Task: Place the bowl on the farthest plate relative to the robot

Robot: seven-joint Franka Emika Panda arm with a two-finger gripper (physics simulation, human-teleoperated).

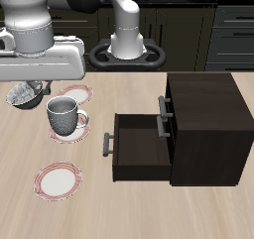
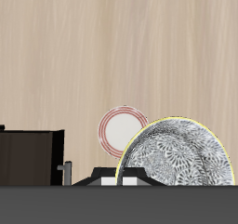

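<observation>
My gripper (image 1: 28, 88) hangs above the table's far side beside the plates, shut on the rim of the speckled bowl (image 1: 24, 96), which is off the table. In the wrist view the bowl (image 2: 178, 158) fills the space right by the gripper (image 2: 138, 176). Three red-rimmed plates lie on the table: one (image 1: 58, 179) near the front edge, one (image 1: 79, 123) under a grey ribbed mug, one (image 1: 74, 91) behind the mug, close to the bowl. The wrist view shows one bare plate (image 2: 123, 130); I cannot tell which.
The grey ribbed mug (image 1: 63, 115) stands on the middle plate. A dark cabinet (image 1: 203, 124) with its drawer (image 1: 139, 149) pulled open stands beside the plates. It shows in the wrist view (image 2: 28, 158) too.
</observation>
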